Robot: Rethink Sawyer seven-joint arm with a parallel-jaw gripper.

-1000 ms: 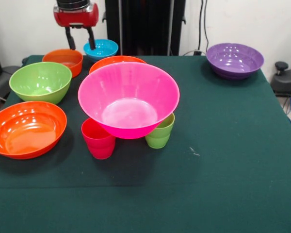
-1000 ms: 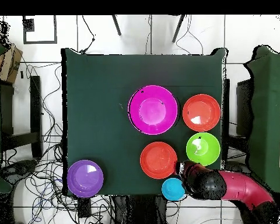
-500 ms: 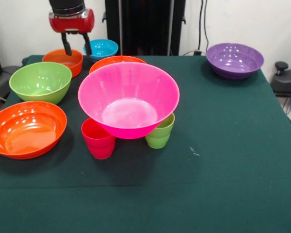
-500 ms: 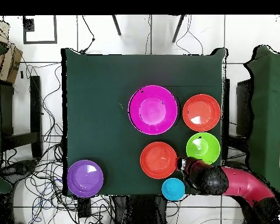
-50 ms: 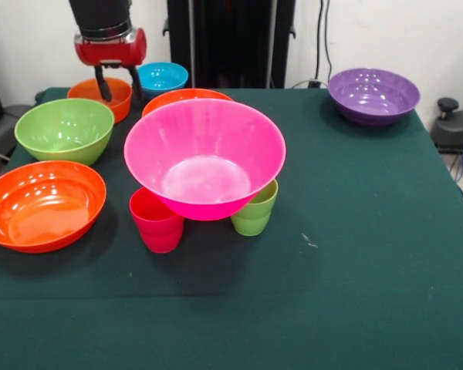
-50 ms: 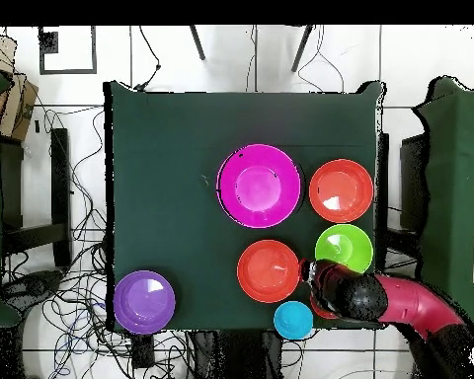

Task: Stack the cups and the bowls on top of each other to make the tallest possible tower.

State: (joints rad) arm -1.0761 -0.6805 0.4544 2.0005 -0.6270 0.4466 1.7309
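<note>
My claw [image 5: 117,82] is hanging open, fingers spread and gripping nothing, just in front of the small orange bowl [image 5: 100,96] at the back corner of the table [image 5: 355,254]. A second ago it was sitting further toward the small blue bowl [image 5: 161,77]; it is now shifting sideways and moving toward the green one, so I am judging that bowl as my next pick, with no contact yet. In the overhead view my arm [image 6: 399,306] is covering most of the small orange bowl.

Nothing else is moving. The big pink bowl [image 5: 204,158] is sitting propped on cups: the magenta-red cup [image 5: 156,221] under its one side, the light green cup [image 5: 255,210] under the other. I am not seeing the orange cup; it may be hidden under the pink bowl, cannot tell. A wide orange bowl [image 5: 187,98] is just behind the pink one, mostly hidden by it. The green bowl [image 5: 64,129] and the other wide orange bowl [image 5: 42,204] are lying loose on the table near my side edge, and the purple bowl [image 5: 373,95] is far off at the opposite back corner.

The tower is only two levels so far, with most bowls unstacked. Next I am needing to drop onto the green bowl's rim and pinch it.
</note>
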